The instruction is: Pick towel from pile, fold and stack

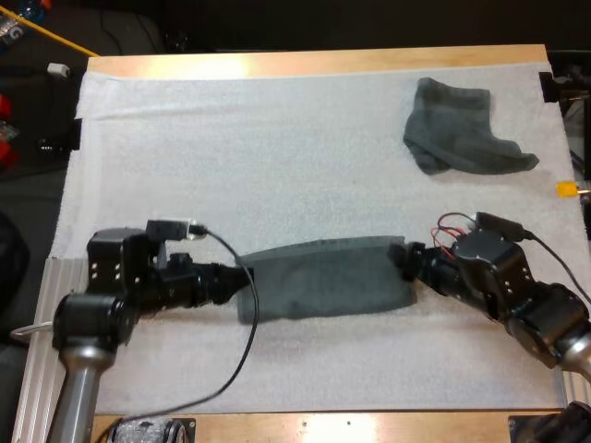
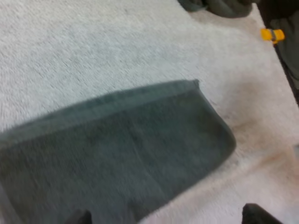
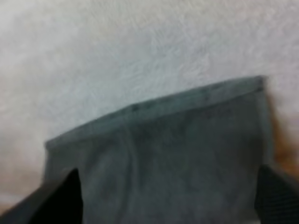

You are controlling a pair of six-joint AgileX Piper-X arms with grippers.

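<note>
Closest to the camera, the left gripper [image 1: 240, 278] hovers well above the mat [image 1: 231, 138], pointing right, at the left end of a towel [image 1: 323, 277]. From the left wrist view its two black fingers [image 2: 255, 215] stand wide apart: one tip sits over the towel's near edge, the other over bare mat beside it. The claw is wide and holds nothing.

Opposite it, the right gripper [image 1: 404, 257] points left and hovers well above the towel's right end. In the right wrist view its fingers [image 3: 70, 198] are also spread wide, with the towel's end lying flat below them and not pinched. This claw too is wide and holds nothing.

The towel is dark grey-green and lies folded into a long flat band on the near middle of the mat, stretched below the two grippers. Its far edge shows a straight hem and its right corners look rounded.

A second, crumpled towel [image 1: 457, 129] of the same colour sits in a loose heap at the far right of the mat, well apart from both arms.

The white mat covers most of a wooden table [image 1: 314, 63].
</note>
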